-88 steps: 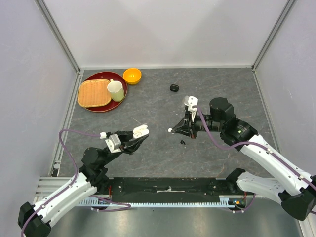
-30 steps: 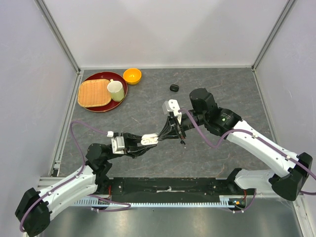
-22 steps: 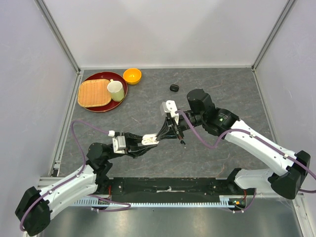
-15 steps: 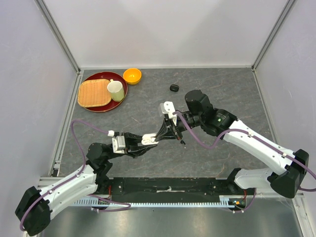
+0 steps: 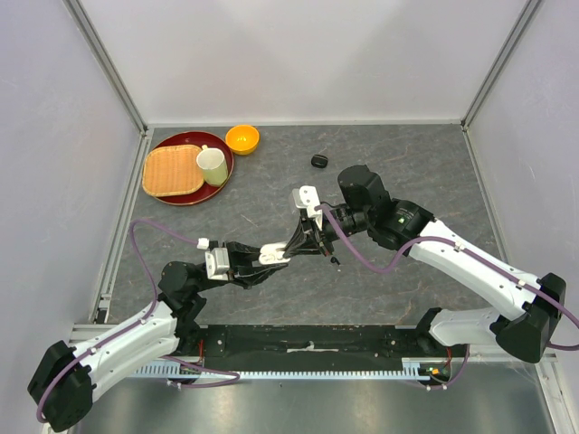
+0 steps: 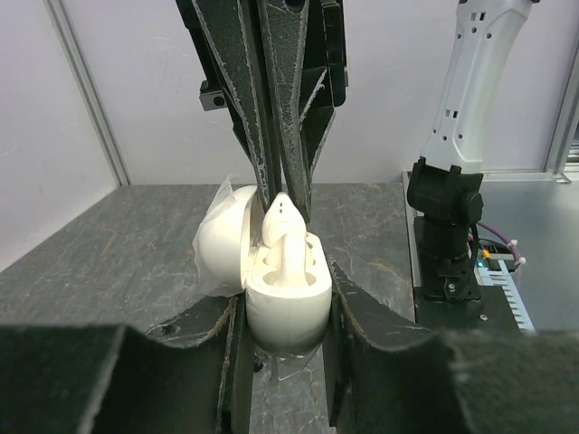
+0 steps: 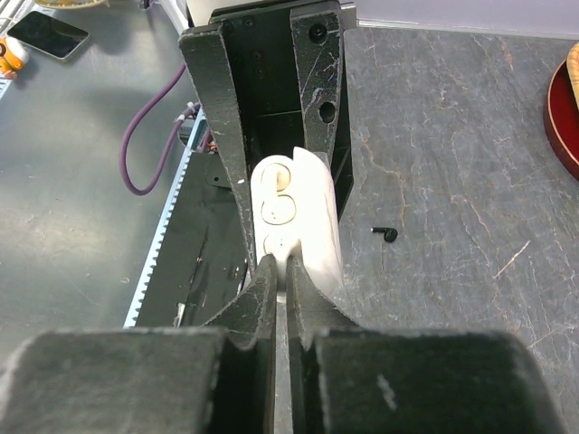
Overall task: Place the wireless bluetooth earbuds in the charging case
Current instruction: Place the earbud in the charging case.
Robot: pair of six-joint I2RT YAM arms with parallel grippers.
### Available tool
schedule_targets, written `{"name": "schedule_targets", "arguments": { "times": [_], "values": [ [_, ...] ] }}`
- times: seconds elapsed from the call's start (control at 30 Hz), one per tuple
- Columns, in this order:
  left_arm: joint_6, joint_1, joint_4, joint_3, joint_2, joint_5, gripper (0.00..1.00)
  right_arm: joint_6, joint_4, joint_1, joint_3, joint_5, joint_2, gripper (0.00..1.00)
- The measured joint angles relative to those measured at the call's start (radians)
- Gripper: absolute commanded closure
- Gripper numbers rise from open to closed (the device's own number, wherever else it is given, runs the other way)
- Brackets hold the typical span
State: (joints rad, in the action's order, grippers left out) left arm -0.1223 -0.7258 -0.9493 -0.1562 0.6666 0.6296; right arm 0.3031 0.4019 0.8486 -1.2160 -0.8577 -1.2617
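One white earbud (image 6: 282, 221) at the case (image 6: 280, 325) mouth

My left pincer (image 6: 284, 303) is clamped on the open case. My right pincer (image 7: 280, 276) is closed at the white earbud, tip in its socket. Seating step, I judge. Next: press straight in. Black earbud (image 7: 386, 234) waits on the desk (image 7: 452, 136).

Charging case (image 6: 280, 318) within left end effector (image 6: 286, 291), earbud (image 6: 288, 237) in case beneath right end effector (image 6: 282, 192)

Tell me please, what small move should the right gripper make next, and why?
Probably lower the right gripper a little: the white earbud appears only partly seated in the open white charging case held by the left gripper, with the head above the rim.
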Motion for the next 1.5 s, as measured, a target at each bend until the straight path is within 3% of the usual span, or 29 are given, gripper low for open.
{"name": "schedule_targets", "arguments": {
  "times": [0.2,0.53,1.13,1.43,1.5],
  "values": [
    [0.000,0.000,0.000,0.000,0.000,-0.002,0.98,-0.001,0.001,0.000,0.000,0.005,0.000,0.87],
    [0.000,0.001,0.000,0.000,0.000,-0.022,0.98,-0.003,0.011,0.001,0.000,0.029,-0.002,0.69],
    [0.000,0.002,0.009,0.000,0.000,-0.061,0.98,-0.012,0.019,0.003,0.000,0.056,0.029,0.52],
    [0.007,0.000,0.071,0.000,-0.002,-0.074,0.98,-0.053,-0.048,0.002,0.053,0.169,0.150,0.46],
    [0.011,0.000,0.087,0.000,-0.003,-0.079,0.98,-0.090,-0.110,0.003,0.092,0.262,0.180,0.39]
  ]
}}
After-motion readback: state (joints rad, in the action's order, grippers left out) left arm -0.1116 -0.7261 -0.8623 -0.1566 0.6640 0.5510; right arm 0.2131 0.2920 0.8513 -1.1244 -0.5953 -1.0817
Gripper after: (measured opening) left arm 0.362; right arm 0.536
